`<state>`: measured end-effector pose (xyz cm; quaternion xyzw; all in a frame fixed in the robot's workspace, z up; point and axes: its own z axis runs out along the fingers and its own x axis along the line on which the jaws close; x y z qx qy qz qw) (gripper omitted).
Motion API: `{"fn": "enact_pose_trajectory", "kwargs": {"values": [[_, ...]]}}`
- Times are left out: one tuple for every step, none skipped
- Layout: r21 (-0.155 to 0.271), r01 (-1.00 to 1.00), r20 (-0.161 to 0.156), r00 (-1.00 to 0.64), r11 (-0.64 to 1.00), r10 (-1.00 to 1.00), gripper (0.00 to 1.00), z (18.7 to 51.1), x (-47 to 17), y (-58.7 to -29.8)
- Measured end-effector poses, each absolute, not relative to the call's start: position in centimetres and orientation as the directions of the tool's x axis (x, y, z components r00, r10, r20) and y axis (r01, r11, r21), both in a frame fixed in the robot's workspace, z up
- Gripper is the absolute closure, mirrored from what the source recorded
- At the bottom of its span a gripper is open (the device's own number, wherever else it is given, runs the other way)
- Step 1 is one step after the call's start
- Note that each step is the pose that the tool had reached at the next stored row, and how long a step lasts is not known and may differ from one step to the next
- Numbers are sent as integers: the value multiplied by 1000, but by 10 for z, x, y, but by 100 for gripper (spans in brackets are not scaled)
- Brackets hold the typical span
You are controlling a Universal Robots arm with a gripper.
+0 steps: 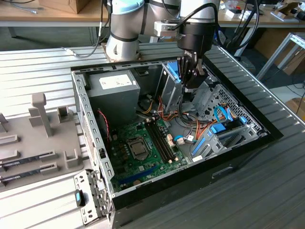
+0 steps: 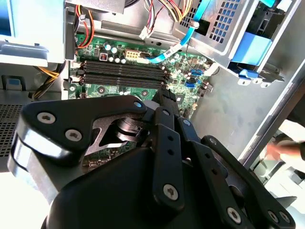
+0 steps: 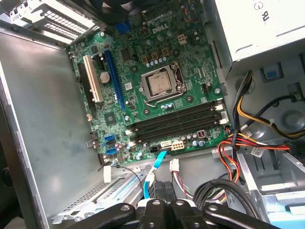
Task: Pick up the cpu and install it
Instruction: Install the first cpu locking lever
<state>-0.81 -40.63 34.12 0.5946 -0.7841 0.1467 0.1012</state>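
The cpu (image 3: 159, 85), a small silvery square, lies flat inside the silvery metal socket frame (image 3: 177, 71) on the green motherboard (image 3: 138, 119). In the exterior view the cpu (image 1: 138, 147) sits in the middle of the board, low in the open computer case (image 1: 224, 167). My gripper (image 1: 189, 87) hangs above the case's back half, higher than the cpu and toward the exterior view's right of it. Its black fingers (image 3: 164, 210) are pressed together with nothing seen between them. In the second wrist view the gripper (image 2: 163, 95) points down at the board beside the memory slots (image 2: 121, 76).
A grey power-supply box (image 1: 112, 93) fills the case's back left corner. Coloured cable bundles (image 1: 190, 129) and a metal drive cage (image 1: 228, 112) crowd the exterior view's right side. A grey fixture plate (image 1: 43, 143) holding dark memory sticks (image 1: 28, 160) lies left of the case.
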Motion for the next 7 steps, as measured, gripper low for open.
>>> {"fn": "enact_pose_trajectory", "kwargs": {"values": [[-110, -962, 333, -273, 250, -903, 89, 341, -8, -406], [-110, -962, 333, -272, 250, -903, 89, 341, -8, -406], [-110, -962, 333, -273, 250, -903, 89, 341, -8, -406], [-110, -962, 333, -273, 250, -903, 89, 341, -8, -406], [-110, -962, 333, -273, 250, -903, 89, 341, -8, -406], [-110, -962, 333, -273, 250, -903, 89, 341, -8, -406], [-110, -962, 333, -273, 250, -903, 89, 341, -8, -406]]}}
